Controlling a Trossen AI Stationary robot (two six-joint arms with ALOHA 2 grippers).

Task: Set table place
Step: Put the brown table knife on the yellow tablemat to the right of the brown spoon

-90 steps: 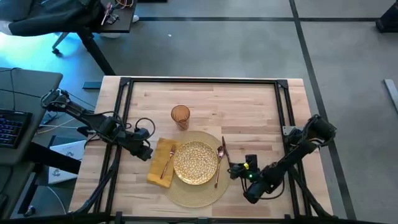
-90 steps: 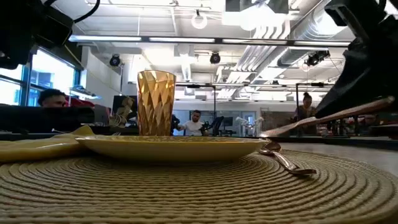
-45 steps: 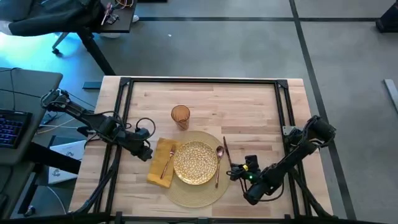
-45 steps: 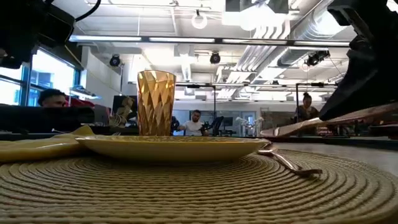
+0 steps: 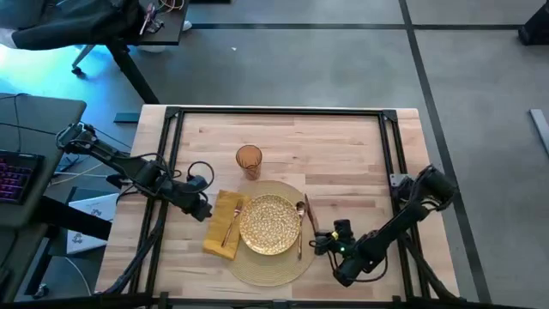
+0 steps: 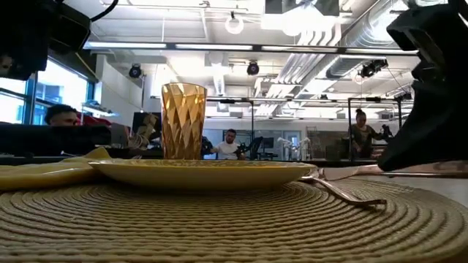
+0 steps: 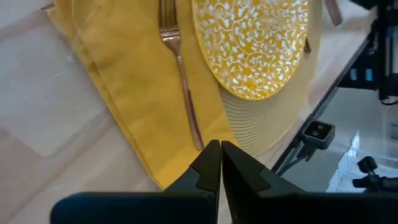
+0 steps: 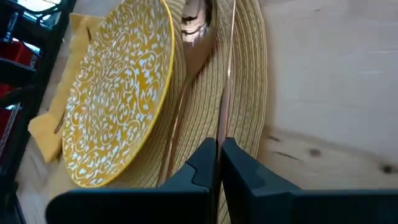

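Observation:
The round woven placemat (image 5: pixel 276 266) lies near the front of the wooden table (image 5: pixel 343 154). On it sits a gold patterned plate (image 5: pixel 270 225), with a copper spoon (image 5: pixel 299 230) to its right. A yellow napkin (image 5: pixel 220 230) with a fork (image 7: pixel 180 68) on it lies to the plate's left, and an amber glass (image 5: pixel 249 160) stands behind. My right gripper (image 5: pixel 321 243) is low at the placemat's right edge, shut on a copper knife (image 8: pixel 225 74). My left gripper (image 5: pixel 202 210) hovers shut at the napkin's left side, holding nothing. My right gripper pinches the knife's near end (image 8: pixel 220 132) between its two fingers. The fingers slant down from the table's near right and meet the knife at an angle. The knife runs nearly level over the placemat's right part, beside the spoon; whether it touches the mat I cannot tell.
A black metal frame (image 5: pixel 390 150) runs along the table's edges. There is bare wood behind the glass and to the right of the placemat. Beyond the table the low view shows a room with people (image 6: pixel 231 145). A keyboard (image 5: pixel 13 176) sits off the left side.
My right gripper has sunk and gone a little toward the table's near edge with the knife. The knife, tilted up a second ago with its held end high, has come down to nearly level just over the placemat.

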